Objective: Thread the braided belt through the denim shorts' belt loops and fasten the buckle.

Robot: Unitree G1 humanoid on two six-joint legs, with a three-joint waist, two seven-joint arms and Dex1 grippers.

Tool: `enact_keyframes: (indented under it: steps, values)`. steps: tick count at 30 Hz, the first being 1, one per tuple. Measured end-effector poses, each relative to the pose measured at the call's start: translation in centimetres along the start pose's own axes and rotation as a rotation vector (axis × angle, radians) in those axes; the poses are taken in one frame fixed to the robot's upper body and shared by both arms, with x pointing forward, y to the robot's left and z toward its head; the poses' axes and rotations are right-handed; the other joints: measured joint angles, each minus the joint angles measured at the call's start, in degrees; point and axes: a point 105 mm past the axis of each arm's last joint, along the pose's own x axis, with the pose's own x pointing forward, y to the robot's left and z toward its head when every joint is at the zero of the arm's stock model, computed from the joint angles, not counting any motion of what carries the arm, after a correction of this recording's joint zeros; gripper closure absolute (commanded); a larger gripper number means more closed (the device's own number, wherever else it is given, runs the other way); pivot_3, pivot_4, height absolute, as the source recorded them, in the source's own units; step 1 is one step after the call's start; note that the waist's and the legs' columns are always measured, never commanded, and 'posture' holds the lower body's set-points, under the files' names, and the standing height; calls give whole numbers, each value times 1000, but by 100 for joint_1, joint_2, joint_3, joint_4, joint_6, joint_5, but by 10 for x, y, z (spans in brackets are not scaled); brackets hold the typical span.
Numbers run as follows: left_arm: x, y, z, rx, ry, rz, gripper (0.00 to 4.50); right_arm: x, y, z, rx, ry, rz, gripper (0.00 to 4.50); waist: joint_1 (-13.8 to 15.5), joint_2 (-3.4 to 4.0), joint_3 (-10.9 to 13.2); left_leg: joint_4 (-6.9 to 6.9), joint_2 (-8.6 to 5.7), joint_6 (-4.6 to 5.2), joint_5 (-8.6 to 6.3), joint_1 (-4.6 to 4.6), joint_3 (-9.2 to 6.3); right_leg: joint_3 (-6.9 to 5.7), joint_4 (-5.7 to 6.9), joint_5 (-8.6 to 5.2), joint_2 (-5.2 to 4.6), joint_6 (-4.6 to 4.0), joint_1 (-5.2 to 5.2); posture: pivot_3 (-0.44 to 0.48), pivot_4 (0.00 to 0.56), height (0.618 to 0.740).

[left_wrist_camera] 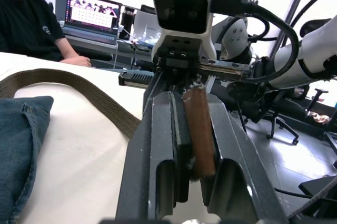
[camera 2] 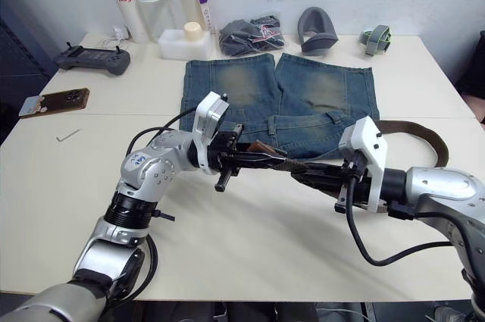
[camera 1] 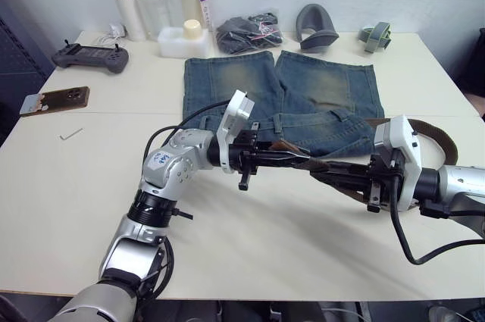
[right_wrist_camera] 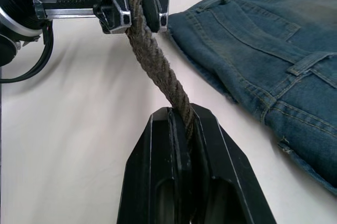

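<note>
Left eye view shows the denim shorts lying flat on the pale counter, legs toward the far wall and waistband toward the robot. Just in front of the waistband the left gripper and the right gripper meet tip to tip above the counter, each with its jaws closed on the braided belt. The short stretch of belt between them is mostly hidden by the black fingers. In the right wrist view it runs as a taut woven strand from one pair of jaws to the other. In the left wrist view a smooth brown tip sits clamped between the fingers. The rest of the belt curves away behind the right wrist, partly covered by it, and the buckle cannot be made out. Belt loops show on the waistband, with no belt through them.
</note>
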Motion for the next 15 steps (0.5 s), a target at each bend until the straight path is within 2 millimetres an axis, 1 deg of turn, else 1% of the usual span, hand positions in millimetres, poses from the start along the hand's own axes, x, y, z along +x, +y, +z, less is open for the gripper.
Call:
enact_keyframes:
  steps: [2,3,4,5,6,7,8,9,10,12,14,15]
  values:
    - [5,5,2,2,-9,-3,4500,-4,-3,0,54,-36,-46,3619,22,-1,0,0,-2,1,1,-3,-2,-1,-1,1,-1,1,1,0,150,649]
    - [8,7,3,7,-14,-4,4500,-9,-6,-1,86,-64,-86,3289,36,-2,1,0,-4,2,1,-6,-4,-3,-3,1,-2,1,1,0,150,649]
    - [8,10,4,11,-20,0,4500,-15,-10,-4,120,-91,-133,2849,41,-2,1,0,-4,3,2,-6,-7,-4,-6,2,-2,3,3,0,150,649]
    - [9,14,3,8,-23,7,4500,-24,-14,-9,160,-118,-185,2307,50,-2,1,-1,-7,4,3,-8,-9,-6,-9,3,-2,5,5,0,150,649]
    - [9,17,1,4,-26,14,4500,-30,-16,-14,195,-135,-227,1862,35,-2,1,-1,-7,5,3,-8,-6,-2,-10,4,-1,8,4,0,150,649]
    - [10,22,-1,-7,-24,25,4500,-40,-18,-19,241,-179,-285,1282,42,-1,0,-4,-9,9,6,-12,-9,-4,-12,6,-1,12,4,0,150,649]
    - [10,24,-1,-14,-28,31,4500,-46,-20,-23,279,-219,-326,794,32,-2,1,-3,-8,9,6,-14,-14,-6,-16,8,0,17,5,0,150,649]
    - [12,28,-1,-28,-29,39,4500,-57,-20,-28,333,-288,-381,275,38,-2,1,-4,-12,9,9,-18,-14,-5,-14,10,-2,25,3,0,150,649]
    - [15,31,1,-35,-37,43,4500,-66,-19,-31,396,-374,-425,69,41,-2,1,-3,-12,8,10,-20,-21,-9,-15,10,-1,31,3,0,150,649]
    - [15,33,8,-37,-56,44,4500,-75,-12,-36,524,-544,-464,69,17,4,-2,-2,-10,3,13,-24,-29,-12,-11,10,0,34,0,0,150,649]
    - [16,33,14,-51,-69,37,4500,-79,-6,-38,611,-657,-486,69,-32,12,-3,-3,-14,2,14,-23,-30,0,-6,12,5,38,-6,0,150,649]
    - [17,33,17,-64,-82,29,4500,-75,-2,-40,648,-692,-483,69,-50,13,-3,-4,-14,2,13,-19,-35,-1,-4,11,8,37,-5,0,150,649]
